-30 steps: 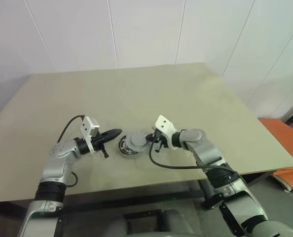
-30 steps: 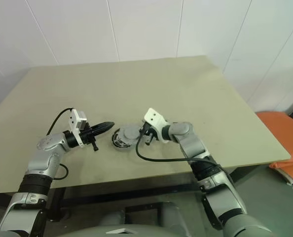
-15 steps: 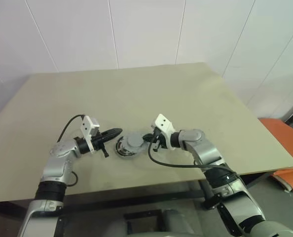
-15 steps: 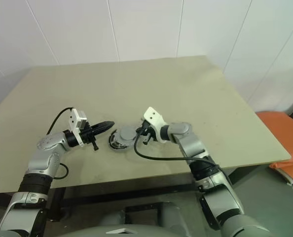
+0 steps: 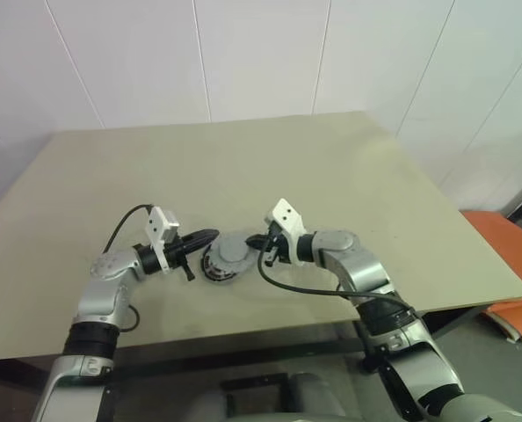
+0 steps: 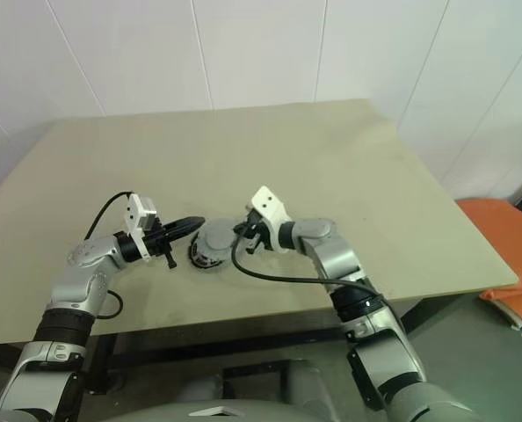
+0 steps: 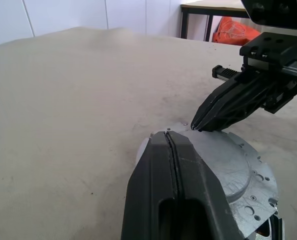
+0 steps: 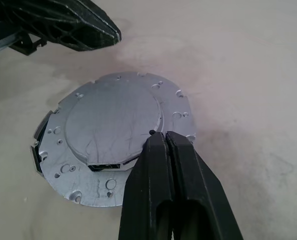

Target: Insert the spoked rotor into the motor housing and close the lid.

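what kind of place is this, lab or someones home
Most likely a lab or test room, not a home: one bare beige table, plain white panelled walls, and on the table a lone silvery motor housing.

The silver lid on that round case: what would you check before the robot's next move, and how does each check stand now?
1. Lid lying over the motor housing: ok.
2. Lid seated flat all round: cannot tell; a dark gap shows at one edge.
3. Spoked rotor inside: cannot tell, covered.
4. Right tool shut, tip at the lid: ok.
5. Left tool shut, beside the lid: ok.
6. Table around the case bare: ok.
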Controlling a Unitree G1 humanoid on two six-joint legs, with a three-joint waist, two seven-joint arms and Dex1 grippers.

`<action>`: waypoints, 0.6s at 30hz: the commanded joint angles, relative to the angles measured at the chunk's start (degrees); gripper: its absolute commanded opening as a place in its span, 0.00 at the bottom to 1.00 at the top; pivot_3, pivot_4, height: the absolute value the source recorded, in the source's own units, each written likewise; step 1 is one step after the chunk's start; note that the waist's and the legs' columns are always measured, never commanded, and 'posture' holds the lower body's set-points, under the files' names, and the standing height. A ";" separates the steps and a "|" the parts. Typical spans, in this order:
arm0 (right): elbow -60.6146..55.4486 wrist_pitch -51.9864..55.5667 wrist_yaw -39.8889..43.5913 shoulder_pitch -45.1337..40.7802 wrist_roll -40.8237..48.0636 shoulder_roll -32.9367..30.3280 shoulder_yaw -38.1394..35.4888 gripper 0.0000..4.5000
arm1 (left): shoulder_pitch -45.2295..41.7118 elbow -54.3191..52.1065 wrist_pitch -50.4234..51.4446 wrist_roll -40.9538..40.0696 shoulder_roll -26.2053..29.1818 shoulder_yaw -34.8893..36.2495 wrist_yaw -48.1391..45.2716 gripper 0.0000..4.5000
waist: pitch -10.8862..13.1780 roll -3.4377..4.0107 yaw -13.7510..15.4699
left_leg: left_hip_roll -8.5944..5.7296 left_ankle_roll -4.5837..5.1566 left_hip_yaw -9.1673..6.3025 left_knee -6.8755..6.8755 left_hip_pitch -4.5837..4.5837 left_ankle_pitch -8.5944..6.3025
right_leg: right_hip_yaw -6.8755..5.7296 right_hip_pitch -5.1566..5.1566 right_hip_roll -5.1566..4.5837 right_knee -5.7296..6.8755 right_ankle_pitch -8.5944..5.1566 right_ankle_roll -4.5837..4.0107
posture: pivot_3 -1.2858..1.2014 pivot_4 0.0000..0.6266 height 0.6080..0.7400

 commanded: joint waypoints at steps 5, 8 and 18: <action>-1.19 -0.83 -0.66 -0.43 0.72 2.83 2.68 0.01 | -1.49 -0.62 -0.86 -0.09 0.19 0.50 0.05 0.00 | 0.00 0.00 -0.02 | 0.00 0.00 0.01 0.00 0.00 0.00 | 0.00 0.00 0.00 -0.01 0.00 0.00 | 0.52 0.00 1.00; 0.58 -1.71 -2.13 -0.89 -0.51 3.20 3.05 0.01 | -1.53 -1.88 0.50 -2.33 0.12 1.84 -0.24 0.00 | 0.00 0.00 -0.02 | 0.01 0.00 0.00 -0.01 0.00 0.00 | 0.00 0.00 0.00 0.00 0.00 0.00 | 0.52 0.00 1.00; 9.02 -5.75 -9.32 -5.60 -2.77 3.79 -1.06 0.01 | -1.13 -2.19 1.19 -4.47 2.02 4.60 0.01 0.00 | 0.01 0.02 0.06 | 0.01 0.00 0.00 -0.01 0.00 0.00 | -0.01 -0.01 -0.03 0.00 0.00 0.00 | 0.52 0.00 1.00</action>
